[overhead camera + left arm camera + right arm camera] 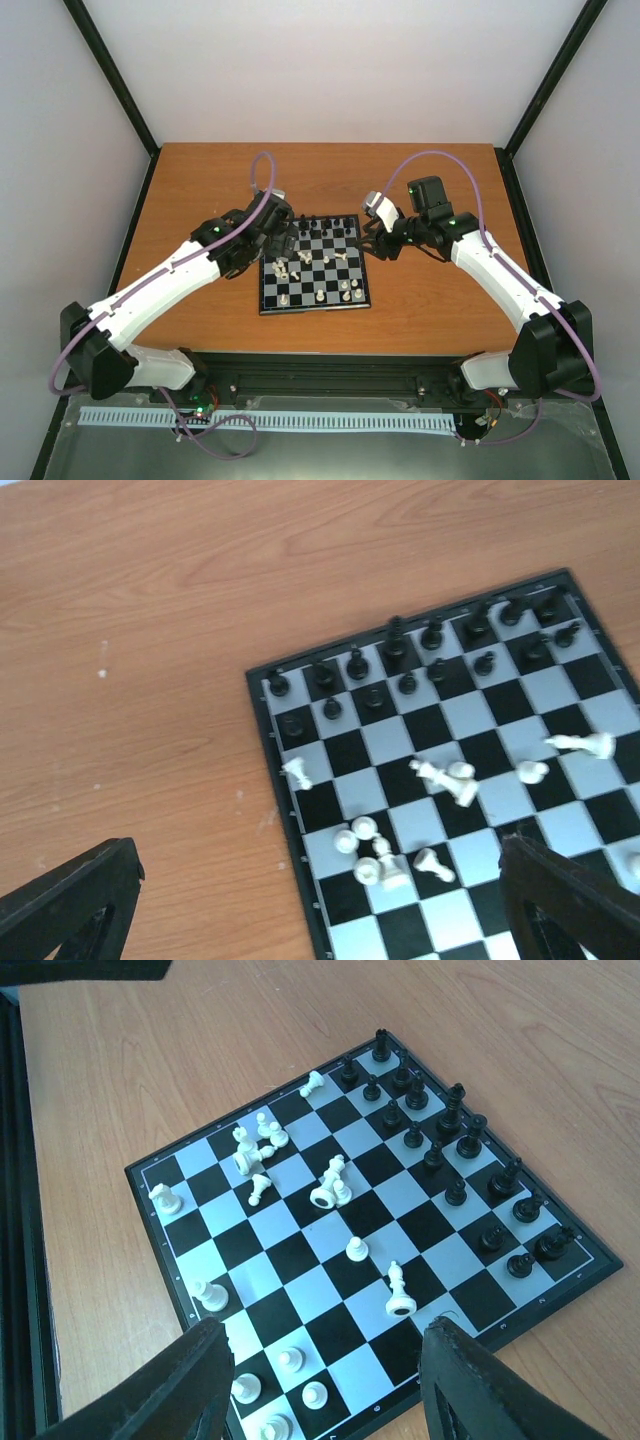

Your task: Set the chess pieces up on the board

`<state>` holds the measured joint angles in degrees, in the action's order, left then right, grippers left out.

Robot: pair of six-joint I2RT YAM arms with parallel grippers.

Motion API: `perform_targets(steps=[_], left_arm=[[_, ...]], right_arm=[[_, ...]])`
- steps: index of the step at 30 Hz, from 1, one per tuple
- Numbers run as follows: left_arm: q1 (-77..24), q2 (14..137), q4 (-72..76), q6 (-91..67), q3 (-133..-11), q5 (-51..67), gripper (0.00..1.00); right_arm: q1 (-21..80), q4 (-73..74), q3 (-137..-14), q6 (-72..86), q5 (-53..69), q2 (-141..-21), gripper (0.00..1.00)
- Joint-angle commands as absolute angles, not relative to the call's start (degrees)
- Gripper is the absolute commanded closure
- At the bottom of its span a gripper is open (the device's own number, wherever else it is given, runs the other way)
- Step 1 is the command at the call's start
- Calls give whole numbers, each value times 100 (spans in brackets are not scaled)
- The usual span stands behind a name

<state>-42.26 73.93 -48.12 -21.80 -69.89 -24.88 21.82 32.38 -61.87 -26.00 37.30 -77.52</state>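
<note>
The board [330,277] lies mid-table, and the chess pieces are all on it. Black pieces [316,223] stand in two rows along its far edge, also in the left wrist view [396,645] and the right wrist view [455,1110]. Cream-white pieces [283,268] are scattered. Several lie toppled in a cluster [375,855] near the left edge, and others stand near the front [290,1360]. One white piece [398,1292] lies near the right edge. My left gripper [280,230] hovers open over the far-left corner [315,925]. My right gripper [376,243] is open beside the right edge [325,1390]. Both are empty.
The board [480,752] rests on an orange-brown wooden table [200,190], with white walls and black frame posts [110,70] around it. A black rail [330,365] runs along the near edge by the arm bases. Purple cables [262,170] loop above both arms.
</note>
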Motion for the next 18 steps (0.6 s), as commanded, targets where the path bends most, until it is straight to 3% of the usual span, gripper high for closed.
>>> perform_targets(steps=[1,4,7,11,14,17,18], left_arm=[[-4140,7303,-4518,-1759,-6870,-3319,0],[-3948,7064,-4183,-1765,-6709,-2796,0],[-3925,7022,-4086,-2116,-6628,-3510,0],[-3479,8101,-5519,-2820,-7424,-3875,0],[-3325,8417,-4870,-2239,-7348,-3491,2],[-2758,8519,-4443,-2337,-7245,-2170,28],[-2569,8649,-4442,-2387,-7295,-1865,42]], right_arm=[[2133,3279,-6205,-2686,3875,-7685,48],[2136,3278,-6197,-2679,3899,-7675,48],[2136,3287,-6204,-2677,3932,-7674,48],[2136,3305,-6206,-2693,3988,-7713,48],[2136,3361,-6234,-2722,4024,-7759,48],[2135,3396,-6250,-2723,4058,-7787,48],[2136,3397,-6254,-2724,4060,-7782,48]])
